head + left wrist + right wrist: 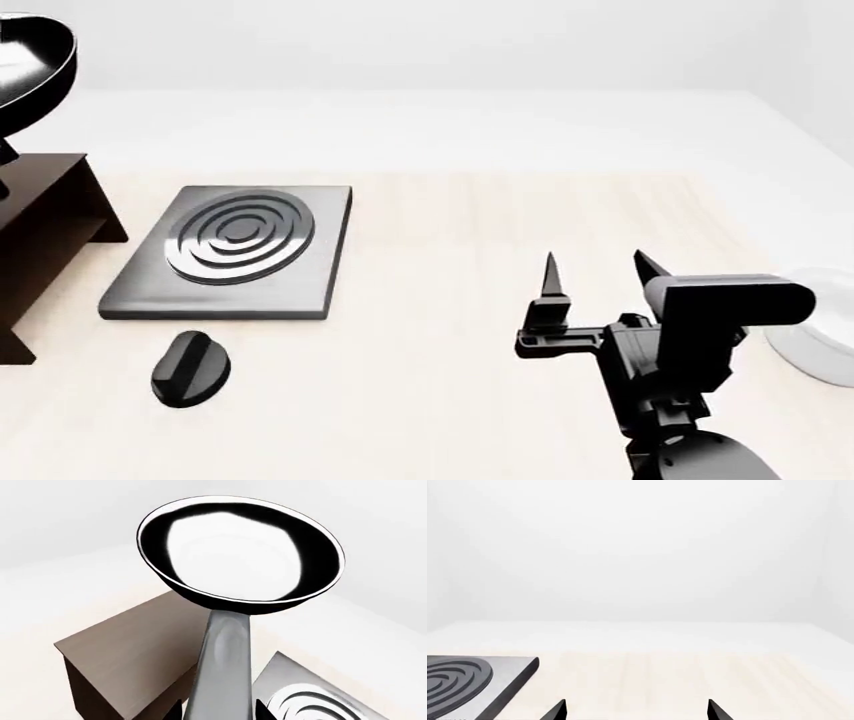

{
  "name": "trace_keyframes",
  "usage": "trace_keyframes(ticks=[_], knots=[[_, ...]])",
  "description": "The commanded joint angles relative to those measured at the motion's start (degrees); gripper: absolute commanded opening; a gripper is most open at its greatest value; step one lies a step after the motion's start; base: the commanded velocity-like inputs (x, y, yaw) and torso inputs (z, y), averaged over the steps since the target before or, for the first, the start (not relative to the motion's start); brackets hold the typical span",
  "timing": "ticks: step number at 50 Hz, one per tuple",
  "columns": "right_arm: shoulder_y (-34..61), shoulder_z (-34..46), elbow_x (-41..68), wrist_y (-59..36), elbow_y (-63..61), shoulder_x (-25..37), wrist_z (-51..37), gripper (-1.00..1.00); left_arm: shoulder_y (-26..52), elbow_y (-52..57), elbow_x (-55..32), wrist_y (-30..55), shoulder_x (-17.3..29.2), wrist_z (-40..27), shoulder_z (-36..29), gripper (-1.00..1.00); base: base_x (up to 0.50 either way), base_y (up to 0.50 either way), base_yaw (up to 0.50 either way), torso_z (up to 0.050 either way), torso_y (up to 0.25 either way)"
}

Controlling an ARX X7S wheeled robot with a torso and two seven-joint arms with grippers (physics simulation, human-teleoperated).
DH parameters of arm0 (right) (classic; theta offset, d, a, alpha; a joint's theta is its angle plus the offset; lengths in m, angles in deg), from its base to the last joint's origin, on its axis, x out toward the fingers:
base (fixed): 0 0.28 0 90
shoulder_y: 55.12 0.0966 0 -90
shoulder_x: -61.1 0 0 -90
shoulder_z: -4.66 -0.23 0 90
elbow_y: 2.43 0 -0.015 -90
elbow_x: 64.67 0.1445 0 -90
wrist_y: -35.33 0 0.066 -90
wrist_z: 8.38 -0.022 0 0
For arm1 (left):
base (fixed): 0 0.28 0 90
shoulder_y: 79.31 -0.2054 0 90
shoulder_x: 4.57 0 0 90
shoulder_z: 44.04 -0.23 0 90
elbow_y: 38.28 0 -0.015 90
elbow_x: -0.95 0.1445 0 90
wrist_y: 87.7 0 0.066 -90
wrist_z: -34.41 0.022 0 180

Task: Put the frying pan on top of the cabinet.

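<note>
The frying pan (240,550) hangs in the air, its shiny pale inside facing the left wrist camera and its long grey handle (223,670) running back between my left gripper's (219,712) black fingertips, which are shut on it. Below the pan lies the dark brown cabinet (127,650) with its flat top. In the head view the frying pan (30,75) shows at the far left edge, above the cabinet (40,230). My right gripper (594,272) is open and holds nothing, hovering over the pale table at the right.
A flat grey square hob (234,250) with concentric rings lies right of the cabinet. A small black knob (191,367) sits in front of it. A white dish (817,345) is at the table's right edge.
</note>
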Motion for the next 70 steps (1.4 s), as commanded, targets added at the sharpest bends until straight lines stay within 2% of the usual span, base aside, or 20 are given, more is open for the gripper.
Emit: trace_keyframes(ticks=[1,14,26,50,67,68,69,70], knots=[[0.1,0.5,0.1,0.0,0.1,0.1,-0.3,1.00,0.0,-5.1,5.3,-6.3,-0.5,8.0,0.7,-1.00,0.00,0.00,0.00,0.000,0.000],[-0.2,0.5,0.4,0.4,0.1,0.3,-0.6,1.00,-1.4,-10.4,8.2,-11.3,-2.4,9.1,1.4,-1.00,0.00,0.00,0.00,0.001,0.002],[-0.2,0.6,0.8,0.4,0.0,0.6,-0.9,1.00,-4.4,-11.9,8.9,-15.3,-2.4,5.3,4.8,-1.00,0.00,0.00,0.00,0.001,0.002],[-0.1,1.0,1.2,0.6,0.0,0.9,-1.5,1.00,-4.9,-15.4,8.9,-13.8,-3.2,8.6,3.2,-1.00,0.00,0.00,0.00,0.000,0.002],[-0.1,1.2,1.6,0.6,-0.3,1.3,-1.9,1.00,-5.2,-15.6,8.6,-12.5,-3.2,7.2,3.0,-1.00,0.00,0.00,0.00,0.000,0.000],[0.0,1.3,1.6,0.6,-0.3,1.3,-1.9,1.00,-4.8,-15.2,9.0,-11.9,-3.0,7.8,2.2,1.00,0.00,0.00,0.00,0.000,0.000],[0.0,1.3,1.6,0.6,-0.2,1.3,-2.0,1.00,-4.6,-13.6,10.2,-11.9,-2.7,5.3,1.6,1.00,0.00,0.00,0.00,0.000,0.000],[0.0,1.3,1.6,0.6,-0.2,1.3,-2.0,1.00,-4.5,-12.4,10.3,-11.9,-2.6,5.9,1.4,1.00,0.00,0.00,0.00,0.000,0.000]])
